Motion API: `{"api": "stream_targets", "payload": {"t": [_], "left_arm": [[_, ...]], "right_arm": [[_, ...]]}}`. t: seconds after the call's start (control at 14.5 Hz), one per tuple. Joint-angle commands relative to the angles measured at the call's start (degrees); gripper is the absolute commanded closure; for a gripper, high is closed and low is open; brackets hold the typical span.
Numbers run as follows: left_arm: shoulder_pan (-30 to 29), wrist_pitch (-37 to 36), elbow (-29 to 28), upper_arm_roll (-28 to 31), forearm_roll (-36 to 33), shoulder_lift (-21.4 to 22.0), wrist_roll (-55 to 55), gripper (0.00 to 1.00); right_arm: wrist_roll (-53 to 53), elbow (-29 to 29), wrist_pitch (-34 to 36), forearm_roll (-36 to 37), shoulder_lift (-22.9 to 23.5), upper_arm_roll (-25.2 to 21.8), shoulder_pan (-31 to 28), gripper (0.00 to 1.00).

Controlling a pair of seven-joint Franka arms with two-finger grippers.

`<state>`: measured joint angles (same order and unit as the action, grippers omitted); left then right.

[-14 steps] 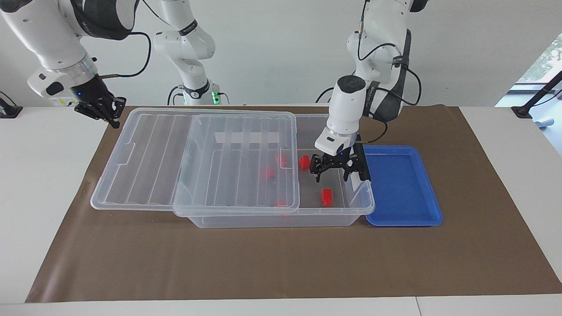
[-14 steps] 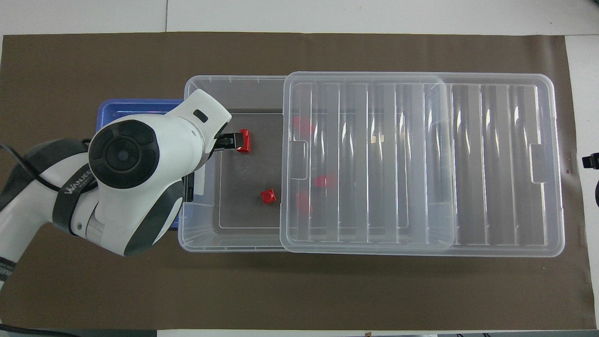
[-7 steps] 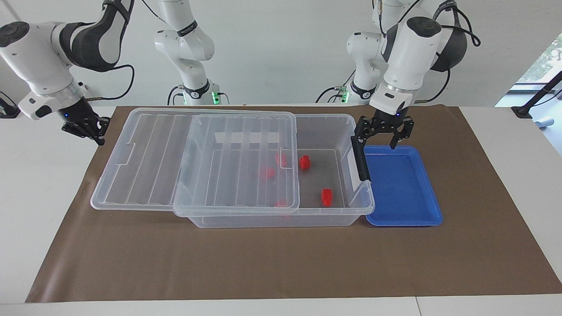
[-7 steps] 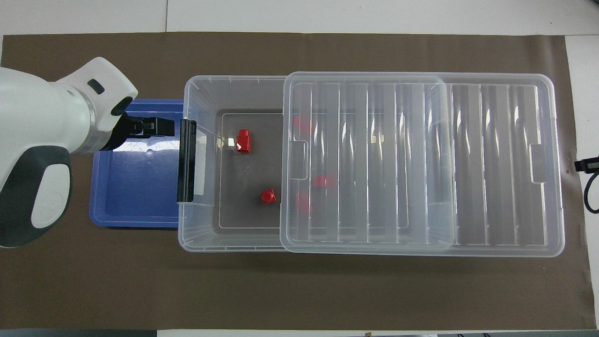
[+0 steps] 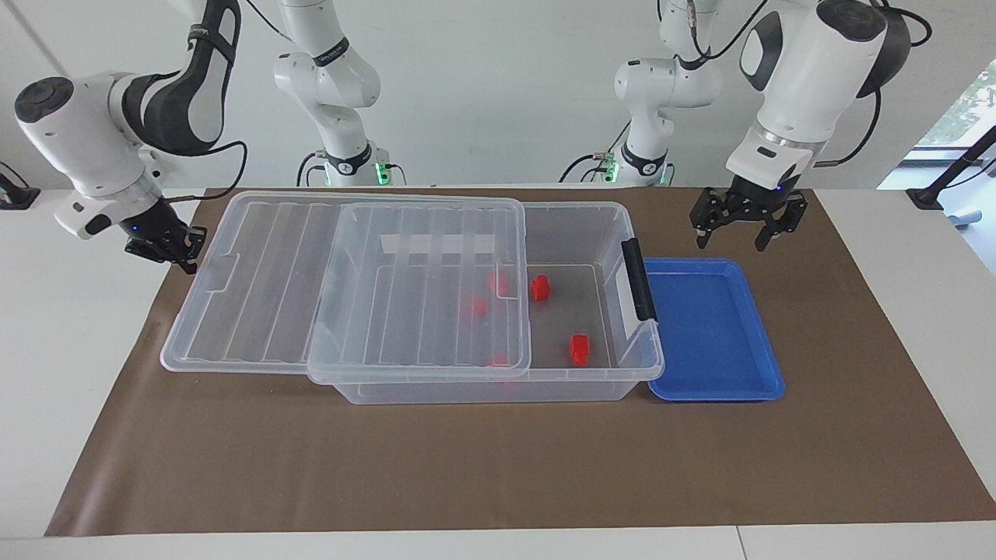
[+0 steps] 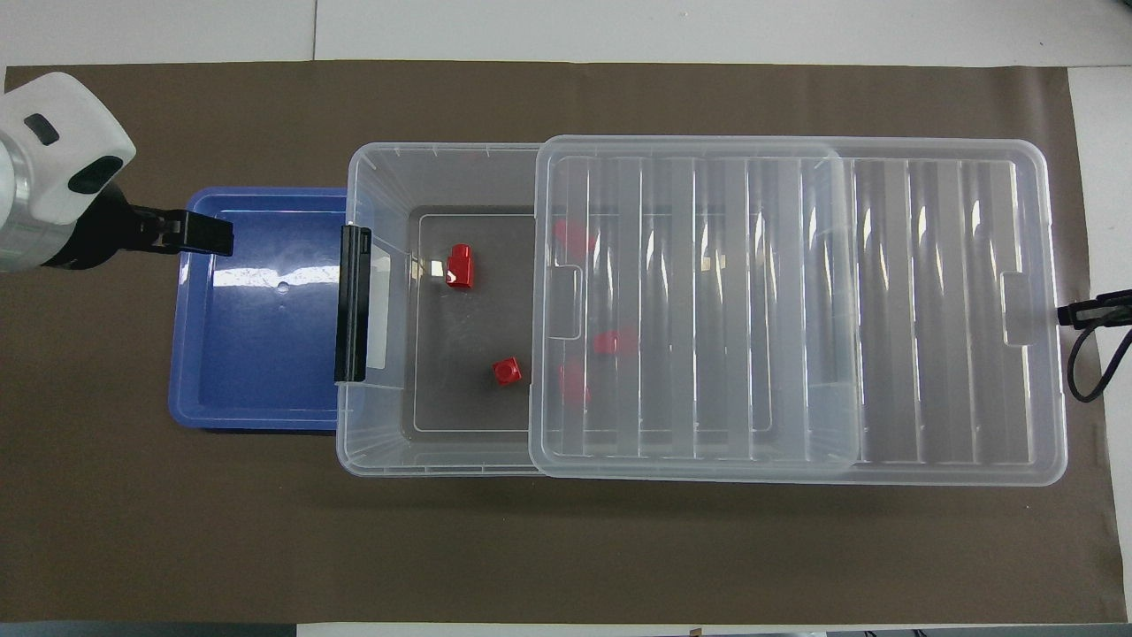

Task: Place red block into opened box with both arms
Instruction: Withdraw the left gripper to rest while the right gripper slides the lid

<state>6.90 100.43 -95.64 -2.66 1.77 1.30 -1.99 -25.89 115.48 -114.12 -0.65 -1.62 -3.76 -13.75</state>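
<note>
The red block (image 5: 540,288) lies inside the box (image 5: 498,389), in its uncovered end near the black latch, long axis running toward the robots. The left pincer (image 5: 740,220) hangs spread and empty over the blue tray's rim past the box's latch end (the nearer arm). The right pincer (image 5: 166,244), pressed together, waits at the lid's (image 5: 257,280) outer end.

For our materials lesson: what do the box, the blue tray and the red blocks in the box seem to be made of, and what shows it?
Box: clear, glossy plastic, probably; the red blocks show through its wall and ribbed lid.
Blue tray: opaque moulded plastic, seemingly, with shiny highlights and a rounded rim.
Red blocks: likely hard plastic, evenly bright, crisp-edged.
</note>
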Motion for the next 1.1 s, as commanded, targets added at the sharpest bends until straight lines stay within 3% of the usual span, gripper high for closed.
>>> {"api": "stream_targets", "payload": {"t": [0.0,0.76,1.03], "left_arm": [[-4.1,-5.6,4.7,-0.4,3.5,-1.1,2.0,0.0],[-5.2,-17.7,12.0,-0.9,0.7,-2.5,5.8,0.0],[-4.7,-16.2,8.5,-0.9,0.4,-1.0,5.9,0.0]], "right_arm": [[1.9,1.2,-0.8,0.6,-0.9,0.2,0.7,1.0],[15.1,1.3,-0.5,0.4,-1.1,0.3,8.4,1.0],[21.7,1.4,-0.3,0.4,-1.2,0.3,12.9,1.0]]}}
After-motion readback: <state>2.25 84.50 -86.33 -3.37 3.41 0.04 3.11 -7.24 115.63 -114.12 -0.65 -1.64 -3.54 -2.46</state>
